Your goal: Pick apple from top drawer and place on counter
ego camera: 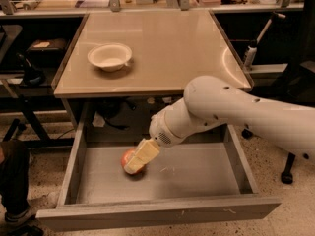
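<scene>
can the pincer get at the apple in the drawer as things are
Likely yes: the top drawer is pulled open, nothing covers the apple, and the pincer sits down inside, right against the apple.

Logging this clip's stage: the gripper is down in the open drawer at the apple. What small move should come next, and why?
Probably secure the apple and lift it straight up. The gripper sits right against it inside the top drawer; whether it already grips is unclear. The counter lies higher, behind the drawer.
</scene>
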Tool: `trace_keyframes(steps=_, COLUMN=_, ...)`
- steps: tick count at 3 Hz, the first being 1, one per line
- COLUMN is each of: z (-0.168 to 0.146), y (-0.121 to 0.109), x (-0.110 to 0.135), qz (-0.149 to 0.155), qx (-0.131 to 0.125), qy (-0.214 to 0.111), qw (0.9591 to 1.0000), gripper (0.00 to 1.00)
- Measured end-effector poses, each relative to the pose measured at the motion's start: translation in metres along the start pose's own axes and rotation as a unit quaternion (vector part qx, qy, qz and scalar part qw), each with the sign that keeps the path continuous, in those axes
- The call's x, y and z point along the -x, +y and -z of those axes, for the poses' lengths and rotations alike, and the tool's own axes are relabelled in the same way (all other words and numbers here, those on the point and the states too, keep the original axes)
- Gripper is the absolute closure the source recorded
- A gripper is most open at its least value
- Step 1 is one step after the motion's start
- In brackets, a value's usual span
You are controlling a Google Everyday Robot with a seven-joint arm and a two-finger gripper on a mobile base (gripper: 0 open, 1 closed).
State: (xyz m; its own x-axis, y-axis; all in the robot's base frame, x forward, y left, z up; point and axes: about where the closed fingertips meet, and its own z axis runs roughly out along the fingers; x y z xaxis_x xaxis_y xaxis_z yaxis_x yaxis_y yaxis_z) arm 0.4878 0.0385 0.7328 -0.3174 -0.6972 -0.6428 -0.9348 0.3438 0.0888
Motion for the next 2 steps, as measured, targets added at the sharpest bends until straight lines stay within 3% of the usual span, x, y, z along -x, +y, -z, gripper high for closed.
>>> trace_keyframes(steps=1, z=-0.028, y=0.011, x=0.005, qz=-0.014, qx=-0.012, qy=-0.038, qw=0.9991, gripper=0.00)
trace_keyframes(steps=2, z=-0.057, y=0.008, x=0.013, qz=-0.045, qx=-0.037, qy=-0.081, qw=0.9950, gripper=0.00)
